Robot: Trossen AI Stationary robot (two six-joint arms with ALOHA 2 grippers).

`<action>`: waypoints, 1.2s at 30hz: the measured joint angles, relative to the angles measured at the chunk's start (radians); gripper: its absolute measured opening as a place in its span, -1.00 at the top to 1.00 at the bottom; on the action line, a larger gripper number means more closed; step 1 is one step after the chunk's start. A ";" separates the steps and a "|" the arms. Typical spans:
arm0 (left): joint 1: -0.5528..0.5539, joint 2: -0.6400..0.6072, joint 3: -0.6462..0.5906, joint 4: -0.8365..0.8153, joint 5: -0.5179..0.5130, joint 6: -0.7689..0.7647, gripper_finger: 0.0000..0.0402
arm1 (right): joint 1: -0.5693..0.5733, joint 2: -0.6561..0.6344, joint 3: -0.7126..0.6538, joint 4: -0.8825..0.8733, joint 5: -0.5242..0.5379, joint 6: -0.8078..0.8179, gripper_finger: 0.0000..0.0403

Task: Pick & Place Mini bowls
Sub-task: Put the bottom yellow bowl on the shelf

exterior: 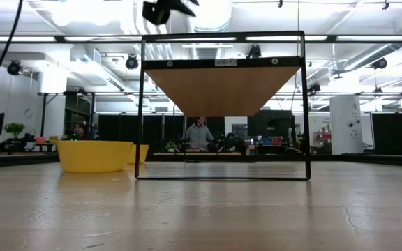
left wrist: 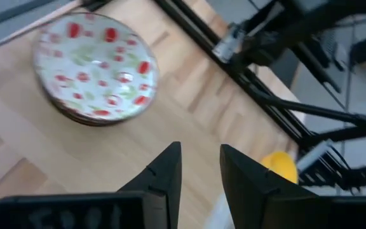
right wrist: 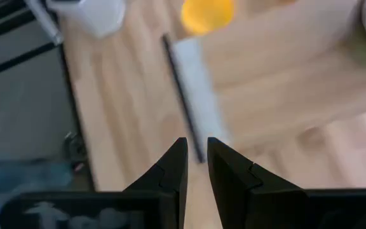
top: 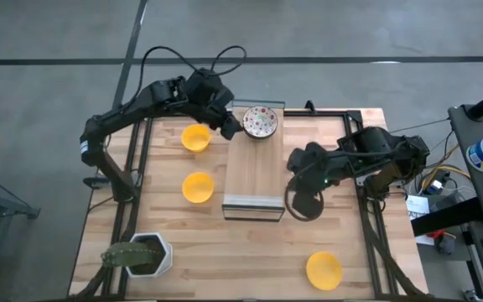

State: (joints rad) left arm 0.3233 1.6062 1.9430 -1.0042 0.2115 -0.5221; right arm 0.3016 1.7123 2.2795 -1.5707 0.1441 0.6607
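A yellow mini bowl (top: 324,270) is sitting at the near right corner of the bench (top: 350,243), with the white hexagonal plant pot (top: 152,254) standing at the near left corner. Farther in, a second yellow bowl (top: 198,187) is lying just left of the raised wooden shelf (top: 254,172), and a third yellow bowl (top: 195,138) is resting beyond it, near the left arm. The right claw (top: 297,166) is hovering at the shelf's right edge, its fingers (right wrist: 173,166) nearly together with only a thin gap and gripping nothing. At the far end of the shelf the speckled red-green bowls (top: 260,122) are sitting as a stack. The left claw (top: 232,127) is hanging just beside that stack, its fingers (left wrist: 165,173) slightly parted and empty.
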 joint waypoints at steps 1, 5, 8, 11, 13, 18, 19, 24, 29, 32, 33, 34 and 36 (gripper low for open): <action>-0.015 -0.008 0.000 0.001 0.000 -0.001 0.50 | 0.002 0.000 -0.010 0.000 -0.033 0.009 0.72; -0.075 -0.032 0.000 0.003 -0.019 -0.001 0.50 | 0.009 0.000 -0.069 0.000 -0.101 0.039 0.72; -0.112 -0.042 0.000 0.002 -0.029 0.007 0.50 | 0.021 0.000 -0.125 0.000 -0.110 0.042 0.72; -0.143 -0.051 0.000 0.001 -0.029 0.027 0.50 | 0.030 -0.001 -0.193 0.000 -0.153 0.041 0.72; -0.160 -0.058 0.000 0.001 -0.022 0.043 0.50 | 0.039 -0.002 -0.245 -0.001 -0.177 0.051 0.72; -0.198 -0.082 -0.001 -0.002 -0.019 0.047 0.50 | 0.064 -0.002 -0.389 -0.001 -0.268 0.083 0.72; -0.205 -0.087 -0.001 -0.002 -0.019 0.050 0.50 | 0.071 -0.002 -0.418 -0.001 -0.287 0.094 0.72; -0.226 -0.105 -0.001 -0.002 -0.019 0.055 0.50 | 0.122 -0.002 -0.557 -0.001 -0.327 0.103 0.72; -0.233 -0.120 -0.001 -0.002 -0.020 0.066 0.50 | 0.163 -0.002 -0.672 0.005 -0.390 0.163 0.72; -0.233 -0.123 -0.002 -0.003 -0.021 0.066 0.50 | 0.189 -0.003 -0.720 0.016 -0.431 0.184 0.67; -0.234 -0.123 -0.002 -0.003 -0.022 0.066 0.50 | 0.198 -0.004 -0.735 0.028 -0.444 0.187 0.64; -0.234 -0.123 -0.002 -0.003 -0.022 0.066 0.50 | 0.207 -0.004 -0.749 0.042 -0.457 0.191 0.60; -0.234 -0.123 -0.002 -0.003 -0.022 0.066 0.50 | 0.227 -0.004 -0.776 0.064 -0.471 0.193 0.53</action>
State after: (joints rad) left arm 0.0898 1.4830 1.9411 -1.0077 0.1894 -0.4557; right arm 0.5288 1.7084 1.5039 -1.5067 -0.3269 0.8537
